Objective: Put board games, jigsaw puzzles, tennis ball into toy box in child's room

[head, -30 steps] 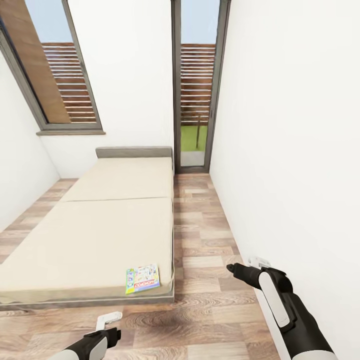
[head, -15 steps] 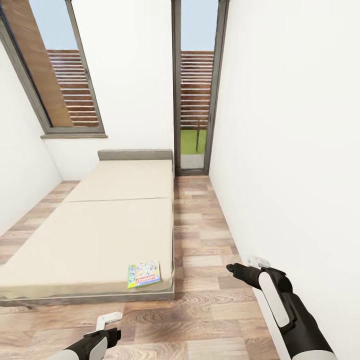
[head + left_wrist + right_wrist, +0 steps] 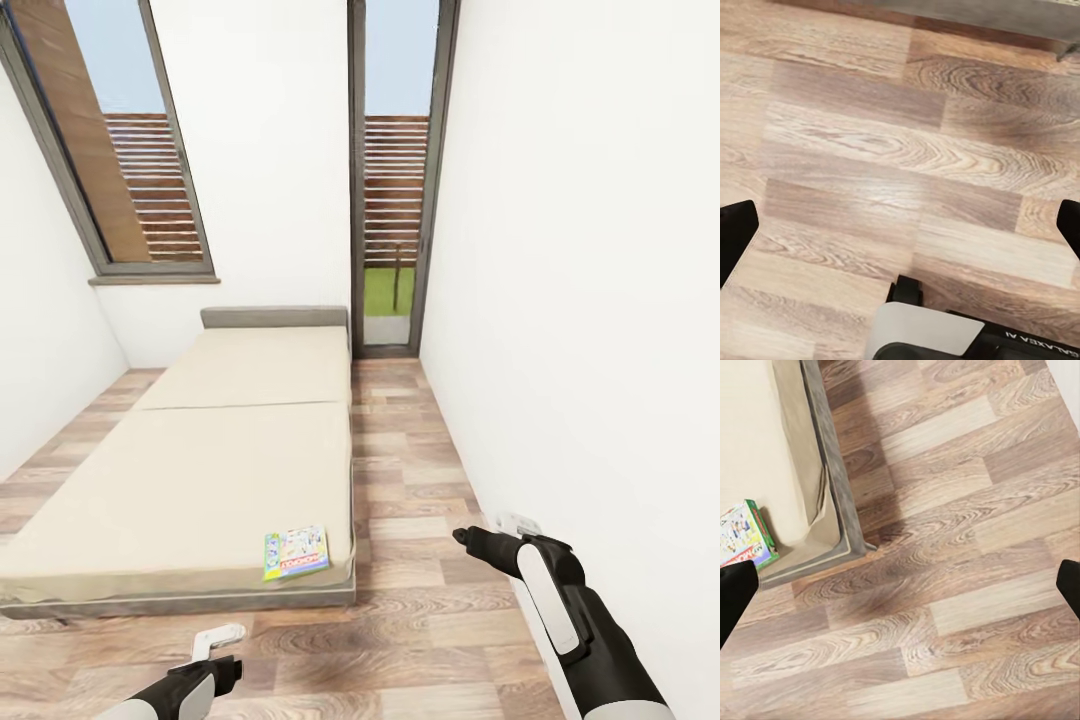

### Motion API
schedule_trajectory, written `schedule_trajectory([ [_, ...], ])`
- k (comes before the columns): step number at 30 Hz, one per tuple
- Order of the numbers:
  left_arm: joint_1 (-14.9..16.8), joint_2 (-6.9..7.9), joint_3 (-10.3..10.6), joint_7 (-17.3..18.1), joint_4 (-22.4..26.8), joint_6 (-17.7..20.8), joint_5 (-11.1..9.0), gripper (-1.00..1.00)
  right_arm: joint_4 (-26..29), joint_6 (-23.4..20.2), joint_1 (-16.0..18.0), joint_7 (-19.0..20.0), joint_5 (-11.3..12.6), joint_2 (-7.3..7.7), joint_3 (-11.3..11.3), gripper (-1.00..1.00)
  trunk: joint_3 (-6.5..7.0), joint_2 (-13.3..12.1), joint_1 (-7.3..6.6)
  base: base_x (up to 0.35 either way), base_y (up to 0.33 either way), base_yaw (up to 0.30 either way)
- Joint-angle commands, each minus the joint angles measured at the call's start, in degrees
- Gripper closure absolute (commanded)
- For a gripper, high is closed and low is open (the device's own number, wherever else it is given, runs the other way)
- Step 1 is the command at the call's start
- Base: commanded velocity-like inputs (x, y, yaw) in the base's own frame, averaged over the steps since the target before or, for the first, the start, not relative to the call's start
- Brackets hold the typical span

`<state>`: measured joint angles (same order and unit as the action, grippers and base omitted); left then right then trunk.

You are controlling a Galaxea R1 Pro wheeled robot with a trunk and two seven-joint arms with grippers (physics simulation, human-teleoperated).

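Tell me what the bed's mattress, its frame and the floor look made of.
Mattress: likely matte beige fabric, soft rounded edges. Bed frame: dark grey, matte; material unclear. Floor: wood or wood-look planks with visible grain and slight sheen.

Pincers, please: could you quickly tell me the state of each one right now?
Left pincer: open, holding nothing, over the wooden floor.
Right pincer: open, holding nothing, over the floor near the bed.

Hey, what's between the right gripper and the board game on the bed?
In the head view, bare wood floor and the bed's corner edge lie between the right gripper and the board game; nothing stands there.
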<state>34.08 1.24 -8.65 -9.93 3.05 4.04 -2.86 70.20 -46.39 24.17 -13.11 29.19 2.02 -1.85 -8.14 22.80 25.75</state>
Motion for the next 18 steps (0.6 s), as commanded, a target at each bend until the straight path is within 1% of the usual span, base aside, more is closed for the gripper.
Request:
schedule_trajectory([
  [1, 0.0, -0.01, -0.1, -0.1, 0.1, 0.3, -0.3, -1.0, 0.1, -0.2, 0.1, -0.5, 0.6, 0.0, 0.0, -1.0, -0.02, 0.1, 0.04, -0.001, 0.248, 0.0],
  [6, 0.0, -0.01, -0.1, -0.1, 0.1, 0.2, -0.3, -1.0, 0.1, -0.2, 0.1, -0.5, 0.6, 0.01, 0.0, -1.0, 0.45, 0.1, 0.04, -0.001, 0.194, 0.0],
  [14, 0.0, -0.01, -0.1, -0.1, 0.1, 0.2, -0.3, -1.0, 0.1, -0.2, 0.0, -0.5, 0.7, 0.0, 0.0, -1.0, 1.21, 0.1, 0.04, 0.0, 0.051, 0.0],
  [18, 0.0, -0.01, -0.1, -0.1, 0.1, 0.2, -0.3, -1.0, 0.1, -0.2, 0.0, -0.5, 0.7, 0.01, 0.0, -1.0, 1.59, 0.1, 0.04, 0.0, 0.143, 0.0],
])
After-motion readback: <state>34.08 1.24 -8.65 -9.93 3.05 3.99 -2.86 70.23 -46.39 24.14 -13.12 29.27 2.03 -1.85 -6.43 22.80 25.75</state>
